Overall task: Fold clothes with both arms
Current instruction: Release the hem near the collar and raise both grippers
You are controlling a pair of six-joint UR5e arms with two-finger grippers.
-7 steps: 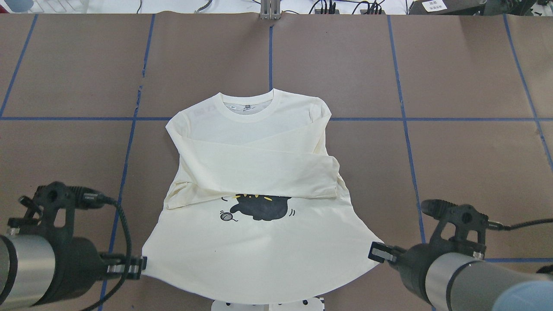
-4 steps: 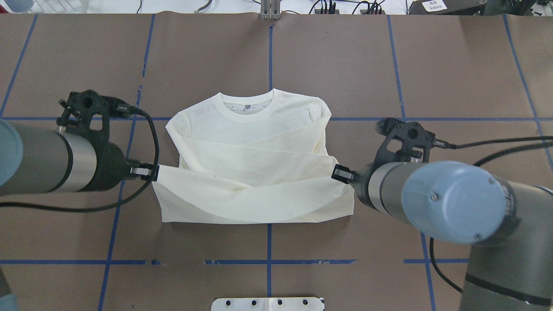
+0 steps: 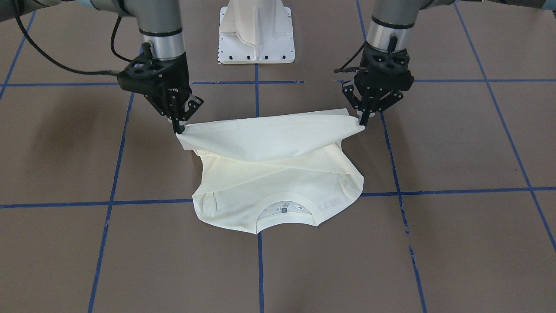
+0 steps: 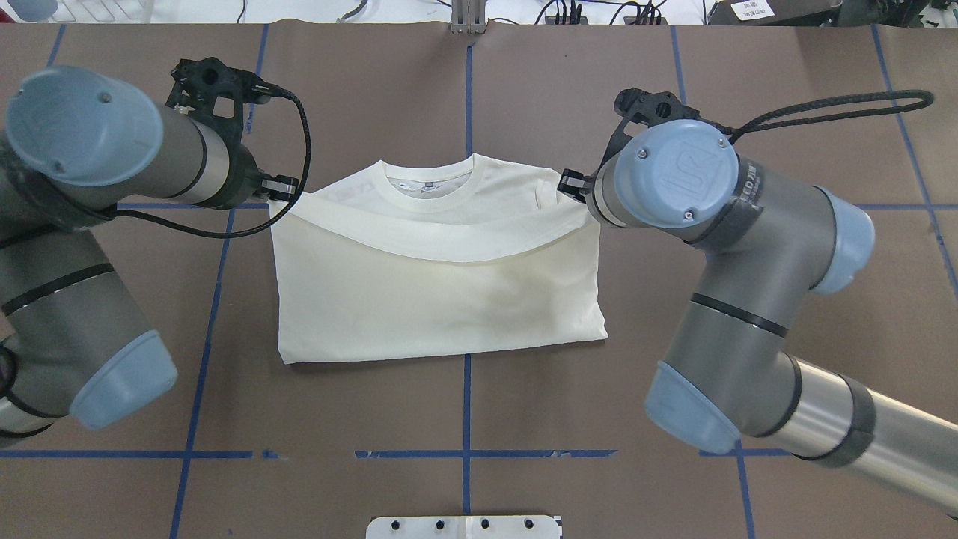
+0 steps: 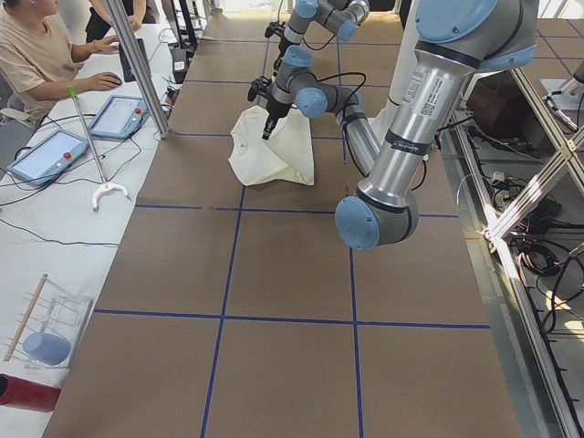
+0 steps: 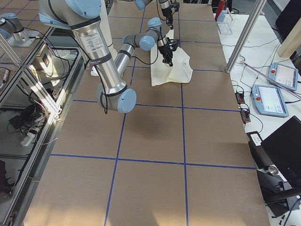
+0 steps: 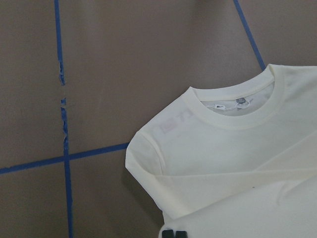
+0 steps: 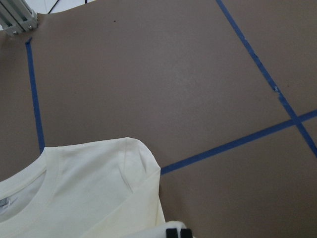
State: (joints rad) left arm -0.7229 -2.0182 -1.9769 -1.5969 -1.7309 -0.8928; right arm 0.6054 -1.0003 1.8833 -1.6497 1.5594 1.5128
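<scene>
1 shirt [image 4: 438, 299], 2 arms, 1 table [image 4: 786, 90]. The cream shirt lay mid-table, doubled over on itself, with the fold line on the robot's side and the collar [image 4: 429, 196] on the far side.

The left arm [image 4: 112, 150] had its jaws pinched narrow on one hem corner, and the right arm [image 4: 748, 247] did the same on the other corner. Both corners were held off the table, either side of the shoulders. The hem sagged in a shallow arc between them, just short of the collar. One collar and two shoulders remained uncovered.

Other counts: 1 white pedestal base [image 3: 256, 34], and blue tape lines [image 4: 468, 97] gridding the table. On the side bench there were 2 touchscreen pendants [image 5: 46, 155] [image 5: 119, 114], with 2 people there.

Hidden or unclear:
- Only plain cream fabric showed, and the inner face of the fold was out of sight.
- From the front, diagonal folded layers peeked out under the lifted panel. I could not tell sleeve from body there.
- In the overhead view, the right jaws were mostly hidden behind that arm's own blue-capped joint.
- Both wrist cameras caught only the black fingertips [image 7: 173, 234] at the bottom edge, close together.
- The neck tag and a faint mark near one shoulder [image 4: 348, 193] were too small to read.
- Both arms were cut off by the frame edges.
</scene>
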